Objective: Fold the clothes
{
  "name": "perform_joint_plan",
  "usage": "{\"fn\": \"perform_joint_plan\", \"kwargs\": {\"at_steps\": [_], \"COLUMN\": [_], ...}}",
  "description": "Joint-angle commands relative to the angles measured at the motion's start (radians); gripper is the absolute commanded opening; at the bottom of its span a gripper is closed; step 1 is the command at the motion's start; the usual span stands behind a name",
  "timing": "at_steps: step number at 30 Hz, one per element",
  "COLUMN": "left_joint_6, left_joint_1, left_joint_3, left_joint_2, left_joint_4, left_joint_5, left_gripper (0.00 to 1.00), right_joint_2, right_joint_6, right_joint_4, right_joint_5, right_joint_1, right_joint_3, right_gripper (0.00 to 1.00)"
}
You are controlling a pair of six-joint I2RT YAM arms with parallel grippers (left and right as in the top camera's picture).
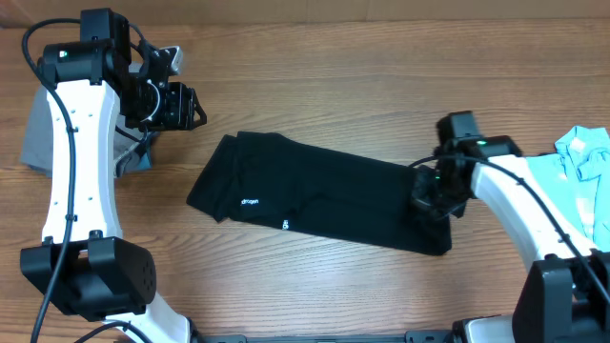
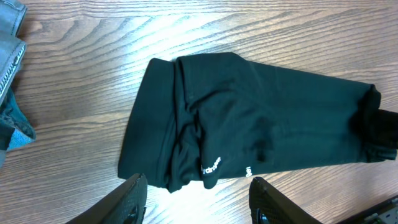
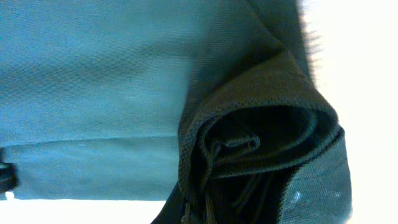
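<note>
Table (image 1: 315, 295): wood grain, carrying it all.
Black shirt (image 1: 324, 195): mid-table, a long slanted band.
Light-blue garment (image 1: 586, 176): right edge.
Grey garment (image 1: 38, 133): far left.
Right gripper (image 1: 431, 202): pinched tight on the shirt's right end.
Left gripper (image 1: 197, 110): jaws parted, empty, beyond the shirt's left end.

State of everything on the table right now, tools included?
black cloth shirt: folded into a long strip, white lettering facing up
left tool: open, empty, off the shirt
right tool: shut on the shirt's right end
grey cloth garment: crumpled, unfolded
light-blue cloth garment: crumpled, unfolded
</note>
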Motion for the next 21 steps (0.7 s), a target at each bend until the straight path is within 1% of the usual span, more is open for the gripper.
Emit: {"fn": "perform_joint_plan", "kwargs": {"at_steps": [1, 3, 11, 17, 18, 19, 20, 21], "left_joint_6": [0.018, 0.018, 0.018, 0.018, 0.018, 0.018, 0.018, 0.018], "left_joint_1": [-0.002, -0.002, -0.002, -0.002, -0.002, -0.002, -0.002, -0.002], "left_joint_3": [0.018, 0.018, 0.018, 0.018, 0.018, 0.018, 0.018, 0.018], "left_joint_2": [-0.013, -0.013, -0.013, -0.013, -0.013, -0.013, -0.013, -0.013], "left_joint_4": [0.001, 0.000, 0.001, 0.000, -0.002, -0.003, -0.006, -0.008], "left_joint_5": [0.006, 0.006, 0.006, 0.006, 0.006, 0.006, 0.006, 0.006], "left_gripper": [0.57, 0.56, 0.58, 0.58, 0.58, 0.58, 0.58, 0.58], "right_joint_2": [-0.012, -0.012, -0.012, -0.012, -0.012, -0.012, -0.012, -0.012], "right_joint_6": [0.142, 0.192, 0.250, 0.346, 0.354, 0.353, 0.353, 0.352], "right_joint_4": [0.042, 0.068, 0.102, 0.164, 0.169, 0.172, 0.172, 0.171], "right_joint_5": [0.011, 0.010, -0.021, -0.036, -0.034, -0.029, -0.018, -0.012], "right_joint_1": [0.060, 0.082, 0.127, 0.180, 0.184, 0.187, 0.187, 0.187], "right_joint_3": [0.019, 0.019, 0.018, 0.018, 0.018, 0.018, 0.018, 0.018], "right_gripper": [0.04, 0.04, 0.04, 0.04, 0.08, 0.20, 0.37, 0.66]}}
